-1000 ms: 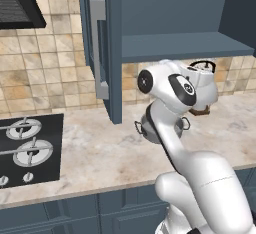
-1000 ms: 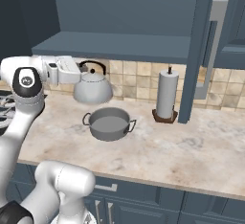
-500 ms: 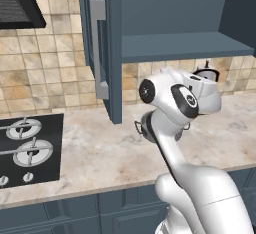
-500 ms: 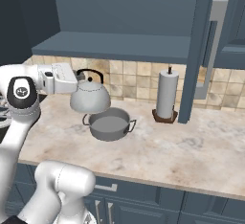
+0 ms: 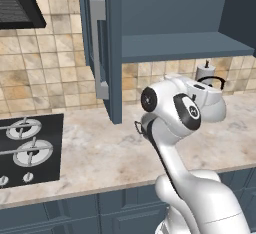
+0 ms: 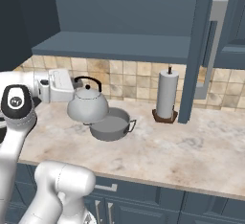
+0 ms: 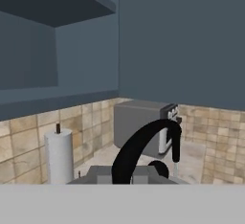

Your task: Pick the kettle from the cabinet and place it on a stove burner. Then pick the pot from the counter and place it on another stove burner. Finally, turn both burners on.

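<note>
Gripper (image 6: 72, 88) closed on the kettle (image 6: 87, 104) by its black handle (fingers themselves mostly hidden), holding it in the air below the cabinet (image 6: 119, 41) shelf, just above the pot (image 6: 111, 124) on the counter (image 6: 182, 141). Paper towel roll (image 6: 166, 95) stands to the right.

Beige and tan tiled backsplash (image 5: 60, 73) is being shown along the back wall, under dark blue wall units. A black range hood (image 5: 17, 5) is being seen at upper left in the left base view. A paper towel roll (image 6: 167, 95) on a dark stand is being displayed upright on the bench, near the wall. A grey appliance (image 7: 143, 127) is being shown against the tiles. Dark blue base drawers (image 6: 143, 204) with a light handle are being seen below. Even, soft lighting is being rendered.
</note>
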You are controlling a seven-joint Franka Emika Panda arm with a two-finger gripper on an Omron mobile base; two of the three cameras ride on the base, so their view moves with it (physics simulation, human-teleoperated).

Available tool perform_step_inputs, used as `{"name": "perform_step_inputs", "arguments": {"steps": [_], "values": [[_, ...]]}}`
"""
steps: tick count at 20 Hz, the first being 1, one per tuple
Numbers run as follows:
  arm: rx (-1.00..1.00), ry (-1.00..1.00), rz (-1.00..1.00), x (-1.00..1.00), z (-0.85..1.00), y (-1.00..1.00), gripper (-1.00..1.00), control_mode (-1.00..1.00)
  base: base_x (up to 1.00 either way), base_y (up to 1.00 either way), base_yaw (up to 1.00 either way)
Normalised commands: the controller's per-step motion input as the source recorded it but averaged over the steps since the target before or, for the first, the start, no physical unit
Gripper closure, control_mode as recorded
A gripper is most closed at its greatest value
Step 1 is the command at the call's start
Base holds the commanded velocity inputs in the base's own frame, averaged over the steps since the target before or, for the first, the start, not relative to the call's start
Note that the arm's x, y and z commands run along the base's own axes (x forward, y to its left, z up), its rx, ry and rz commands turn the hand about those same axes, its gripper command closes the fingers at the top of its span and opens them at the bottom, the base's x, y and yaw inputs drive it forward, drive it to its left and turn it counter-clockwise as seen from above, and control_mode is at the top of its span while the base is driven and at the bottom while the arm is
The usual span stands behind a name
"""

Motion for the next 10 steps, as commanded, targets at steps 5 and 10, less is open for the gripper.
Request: {"name": "perform_step_inputs", "arguments": {"steps": [5,10], "values": [[0.01,0.00,-0.04,-0.10,-0.01,0.00,1.00,-1.00,0.00,0.00,0.00],[0.00,0.00,0.00,0.00,0.00,0.00,1.00,-1.00,0.00,0.00,0.00]]}}
